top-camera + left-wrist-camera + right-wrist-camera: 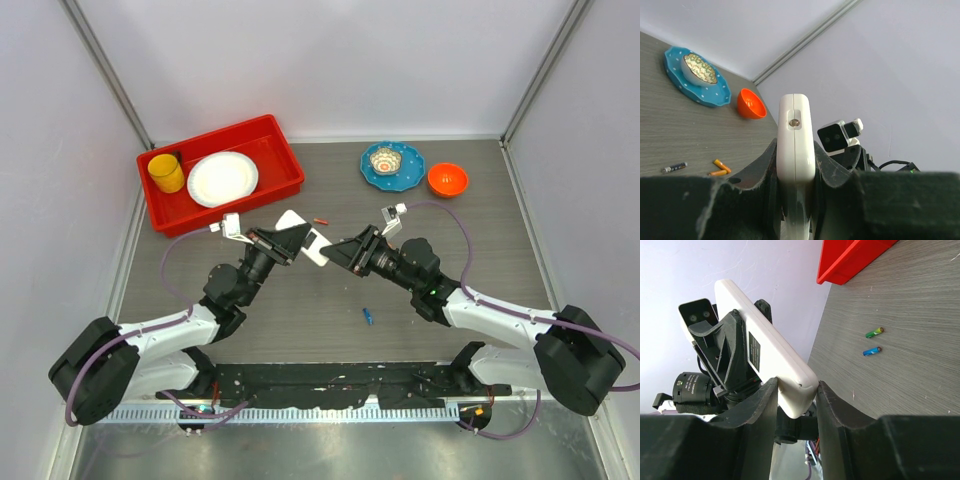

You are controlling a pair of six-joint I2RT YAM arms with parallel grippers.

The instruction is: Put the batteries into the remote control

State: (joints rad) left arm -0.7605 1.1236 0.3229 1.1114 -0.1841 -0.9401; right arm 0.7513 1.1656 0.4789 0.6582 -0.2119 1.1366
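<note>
The remote control [312,245] is held off the table at its middle, clamped by the left gripper [796,170], and its far end is pinched by the right gripper [796,395]. The battery bay is probably being opened, so a steady pull is called for next. One orange battery [321,219] lies at 12 o'clock and a blue battery [368,316] at 5 o'clock. The red tray [290,170] at 10 o'clock and the orange bowl [447,179] at 2 o'clock are well apart, and nothing is seen in the way.

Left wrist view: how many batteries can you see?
3: dark battery at the left, upper orange battery and lower orange battery right of it. More may be hidden.
</note>
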